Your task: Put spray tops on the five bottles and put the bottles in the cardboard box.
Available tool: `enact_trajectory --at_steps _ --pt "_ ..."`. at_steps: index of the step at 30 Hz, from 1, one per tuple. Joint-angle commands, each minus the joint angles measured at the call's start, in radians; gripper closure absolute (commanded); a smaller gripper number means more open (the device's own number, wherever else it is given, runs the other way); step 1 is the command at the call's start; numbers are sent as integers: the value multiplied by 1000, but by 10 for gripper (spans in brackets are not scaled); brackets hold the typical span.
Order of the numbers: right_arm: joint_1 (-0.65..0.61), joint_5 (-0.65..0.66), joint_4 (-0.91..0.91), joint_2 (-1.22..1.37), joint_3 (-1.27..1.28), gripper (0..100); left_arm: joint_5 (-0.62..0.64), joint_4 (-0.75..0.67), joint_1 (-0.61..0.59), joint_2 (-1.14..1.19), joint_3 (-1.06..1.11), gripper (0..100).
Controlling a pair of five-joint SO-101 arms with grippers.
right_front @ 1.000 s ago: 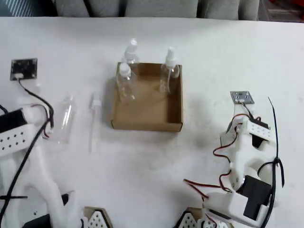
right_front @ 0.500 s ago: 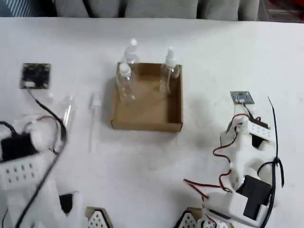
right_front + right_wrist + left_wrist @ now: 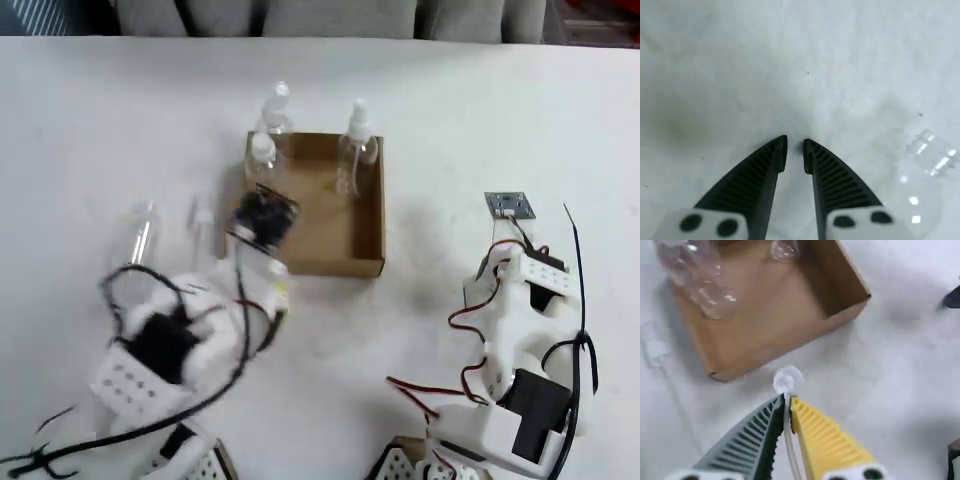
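My left gripper point(image 3: 786, 399) is shut on a spray top point(image 3: 787, 379), its white head above the fingertips and its thin tube running down between them. It hangs just off the front left corner of the cardboard box point(image 3: 842, 277). The left arm point(image 3: 160, 345) lies in front of the box point(image 3: 365, 265). Three capped bottles point(image 3: 262, 165) point(image 3: 357, 150) stand inside the box. An uncapped bottle point(image 3: 140, 228) and a loose spray top point(image 3: 200, 213) lie left of the box. My right gripper point(image 3: 794, 146) is shut on nothing above bare table, with a clear bottle point(image 3: 922, 172) lying beside it.
The right arm point(image 3: 525, 340) sits folded at the front right, with red and black cables around it. A small grey plate point(image 3: 509, 206) sits on the right arm's wrist. Chair backs line the table's far edge.
The left arm has swung from the far left edge rightward to the box's front left corner. The right arm has not moved.
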Motion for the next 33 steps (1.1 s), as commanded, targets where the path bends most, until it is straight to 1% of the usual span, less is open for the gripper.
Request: enact_trajectory --at_steps 1,3,5,10,12,15,18,20,23,30,33 --pt "-18 -9 -18 2 0 964 57 -265 128 -22 199 980" --pt "-18 -9 -18 2 0 964 60 -327 148 -24 261 980" --pt "-18 -9 -18 2 0 964 58 -356 151 -19 298 980" --pt "-19 -8 -18 2 0 963 52 -361 151 -19 351 969" --pt "-19 -8 -18 2 0 963 52 -359 151 -19 365 919" --pt "-19 -8 -18 2 0 963 52 -333 148 -25 373 810" --pt "-19 -9 -18 2 0 962 52 -279 145 -25 367 729" --pt "-19 -9 -18 2 0 964 52 -256 143 -25 361 710" --pt "-18 -9 -18 2 0 964 -6 -180 143 -27 310 710" --pt "-19 -11 -16 2 0 964 -157 95 143 -27 109 707" --pt "-19 -41 -18 2 0 961 -224 222 143 -27 -12 706"
